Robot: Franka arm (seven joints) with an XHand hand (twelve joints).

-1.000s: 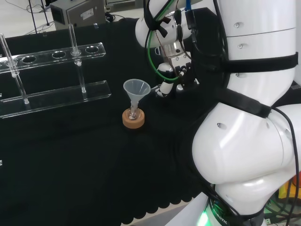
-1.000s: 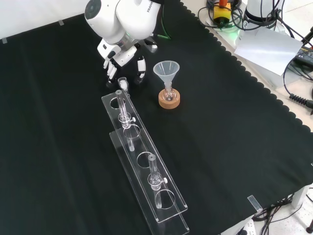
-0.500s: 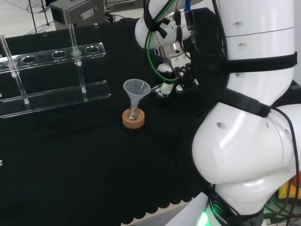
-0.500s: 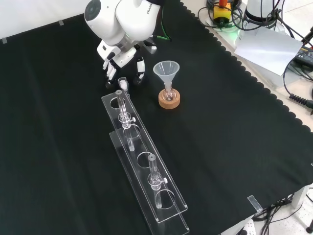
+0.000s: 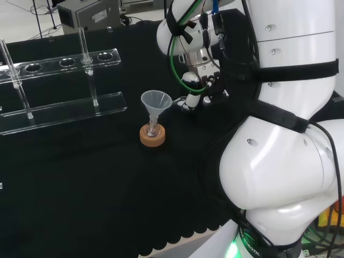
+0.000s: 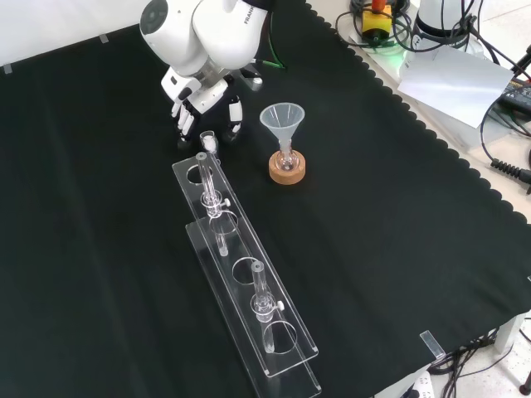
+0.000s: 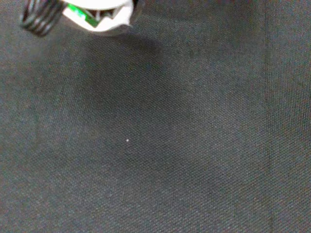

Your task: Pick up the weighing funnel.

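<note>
Lab, prob. a robotics/chem test setup. Surface (image 6: 398,249) covered w/ black cloth, scalloped hem along its right edge in front view. On it: clear acrylic rack (image 6: 249,286) w/ round holes & upright glass tubes (image 6: 260,292), running from centre toward near edge. Also a plastic funnel (image 6: 283,121), stem down in small flask (image 6: 286,157) on cork ring (image 6: 287,172). White robot arm (image 5: 285,161) w/ fingered hand (image 6: 199,93) toward far edge. Off the right edge, front view: cables (image 6: 508,170), grey sheet (image 6: 452,79). Past surface's far edge, head view: grey instrument box (image 5: 86,13).
</note>
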